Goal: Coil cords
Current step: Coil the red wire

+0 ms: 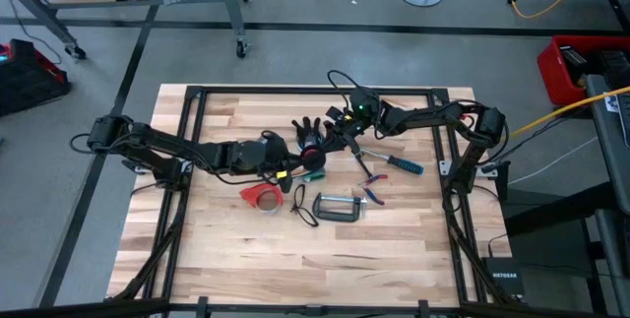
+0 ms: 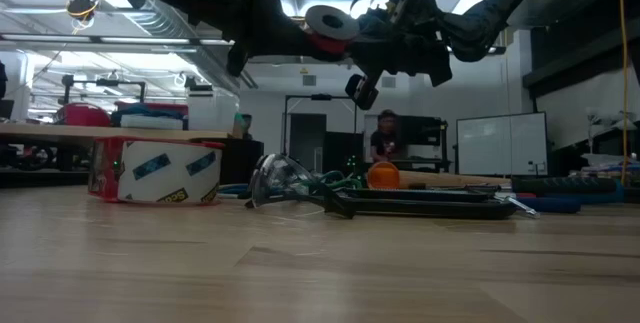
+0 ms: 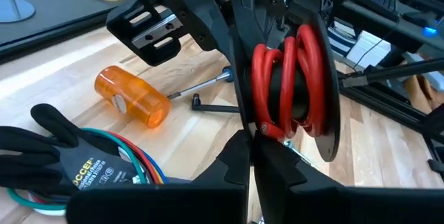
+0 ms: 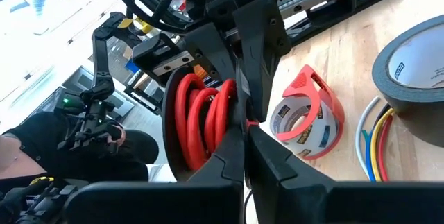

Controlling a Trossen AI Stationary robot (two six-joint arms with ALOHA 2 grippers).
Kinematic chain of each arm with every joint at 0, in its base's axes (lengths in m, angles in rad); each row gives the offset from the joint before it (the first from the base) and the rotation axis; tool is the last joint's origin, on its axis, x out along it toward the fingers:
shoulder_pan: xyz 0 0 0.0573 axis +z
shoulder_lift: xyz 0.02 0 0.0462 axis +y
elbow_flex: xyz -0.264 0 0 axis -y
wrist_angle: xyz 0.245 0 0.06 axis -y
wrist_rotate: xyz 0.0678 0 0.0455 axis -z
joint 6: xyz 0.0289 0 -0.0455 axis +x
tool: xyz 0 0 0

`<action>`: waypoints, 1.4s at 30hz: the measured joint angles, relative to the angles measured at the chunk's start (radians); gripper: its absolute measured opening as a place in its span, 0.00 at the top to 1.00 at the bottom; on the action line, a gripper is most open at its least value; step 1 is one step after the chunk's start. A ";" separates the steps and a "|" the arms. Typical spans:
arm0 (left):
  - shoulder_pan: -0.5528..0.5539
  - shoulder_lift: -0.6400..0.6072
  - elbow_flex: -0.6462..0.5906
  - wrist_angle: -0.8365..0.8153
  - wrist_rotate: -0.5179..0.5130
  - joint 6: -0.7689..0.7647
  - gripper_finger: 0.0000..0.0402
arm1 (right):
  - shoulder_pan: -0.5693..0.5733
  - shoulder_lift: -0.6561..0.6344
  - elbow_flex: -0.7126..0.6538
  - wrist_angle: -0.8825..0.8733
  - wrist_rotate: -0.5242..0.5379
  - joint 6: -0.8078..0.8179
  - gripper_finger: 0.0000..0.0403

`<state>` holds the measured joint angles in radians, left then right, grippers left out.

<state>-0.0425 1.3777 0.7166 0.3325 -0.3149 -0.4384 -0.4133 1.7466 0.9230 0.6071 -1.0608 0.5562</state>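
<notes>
left pincer [image 3: 251, 141] closed on red cord coil [image 3: 295, 78] | right pincer [image 4: 244, 130] closed on it | low view: lifted

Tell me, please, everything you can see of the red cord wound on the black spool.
The red cord is a thin, glossy, flexible wire wound in several loops around a black spool. It is raised above the table, held between the two arms. The left end effector is shut on the cord, and the right end effector also looks shut on it.
</notes>
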 joint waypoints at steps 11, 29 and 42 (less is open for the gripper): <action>0.000 -0.001 0.001 -0.005 0.019 -0.032 1.00 | 0.000 0.001 -0.001 -0.004 0.011 0.045 0.83; -0.008 -0.002 0.003 -0.003 0.057 -0.103 1.00 | -0.075 0.002 -0.001 0.051 -0.012 0.106 0.78; 0.006 -0.002 0.003 -0.010 0.130 -0.170 1.00 | -0.156 -0.002 -0.001 0.101 -0.001 0.121 0.78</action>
<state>-0.0362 1.3759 0.7200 0.3222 -0.1847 -0.6089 -0.5696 1.7449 0.9218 0.7077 -1.0615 0.6769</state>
